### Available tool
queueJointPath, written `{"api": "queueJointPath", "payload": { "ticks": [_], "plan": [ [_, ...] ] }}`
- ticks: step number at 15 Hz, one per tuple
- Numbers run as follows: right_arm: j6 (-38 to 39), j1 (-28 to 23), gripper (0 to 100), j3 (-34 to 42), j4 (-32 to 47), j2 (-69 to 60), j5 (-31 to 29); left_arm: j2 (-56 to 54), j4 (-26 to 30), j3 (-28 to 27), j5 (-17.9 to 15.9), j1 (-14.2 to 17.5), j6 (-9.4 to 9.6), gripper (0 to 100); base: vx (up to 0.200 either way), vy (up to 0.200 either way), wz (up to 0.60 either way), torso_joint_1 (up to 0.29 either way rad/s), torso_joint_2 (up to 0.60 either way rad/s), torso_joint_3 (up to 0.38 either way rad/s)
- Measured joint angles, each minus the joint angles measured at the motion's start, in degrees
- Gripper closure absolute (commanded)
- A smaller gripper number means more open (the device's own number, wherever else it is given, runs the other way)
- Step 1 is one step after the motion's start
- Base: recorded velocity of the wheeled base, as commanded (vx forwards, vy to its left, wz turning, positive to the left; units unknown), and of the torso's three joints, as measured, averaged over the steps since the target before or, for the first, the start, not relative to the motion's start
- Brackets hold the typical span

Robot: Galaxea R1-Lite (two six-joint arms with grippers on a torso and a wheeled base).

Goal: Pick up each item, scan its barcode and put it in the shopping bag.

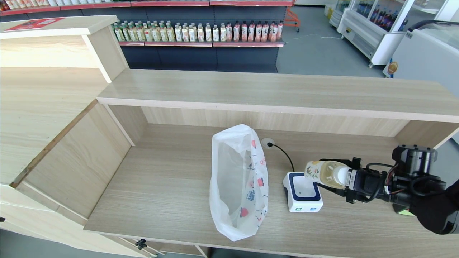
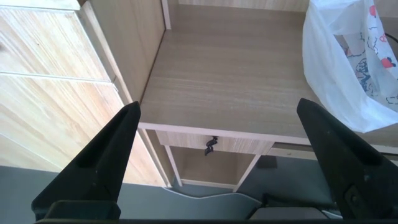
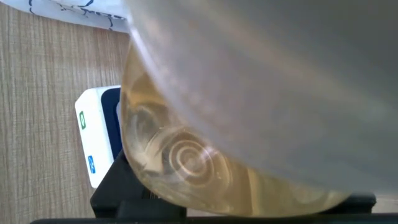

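My right gripper [image 1: 340,175] is shut on a bottle of pale yellow drink [image 1: 322,173], held on its side just above the white and blue barcode scanner [image 1: 302,192] on the counter. In the right wrist view the bottle [image 3: 205,155] sits close up, with the scanner [image 3: 99,140] beneath it. The white printed shopping bag [image 1: 238,182] stands open to the left of the scanner. My left gripper [image 2: 217,155] hangs open off the counter's front left corner, with nothing between its fingers; the bag [image 2: 348,68] lies beyond it.
A black cable [image 1: 283,154] runs from the scanner to a round port in the counter. The wooden counter [image 1: 161,186] has a raised back shelf [image 1: 272,93] and side walls. Shelves of bottles [image 1: 200,32] and freezers [image 1: 376,28] stand far behind.
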Motion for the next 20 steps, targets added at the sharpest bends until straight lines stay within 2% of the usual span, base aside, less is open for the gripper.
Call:
{"api": "queueJointPath", "payload": {
  "ticks": [11,20],
  "plan": [
    [-0.99,2.33,100,-4.35,0.00,5.51,0.46,0.00,-0.02,0.00,0.00,0.00,0.00,0,0.000,0.000,0.00,0.000,0.00,0.000],
    [-3.34,2.16,100,-5.57,0.13,7.52,0.30,0.00,0.00,0.00,0.00,0.00,0.00,0,0.000,0.000,0.00,0.000,0.00,0.000]
  ]
}}
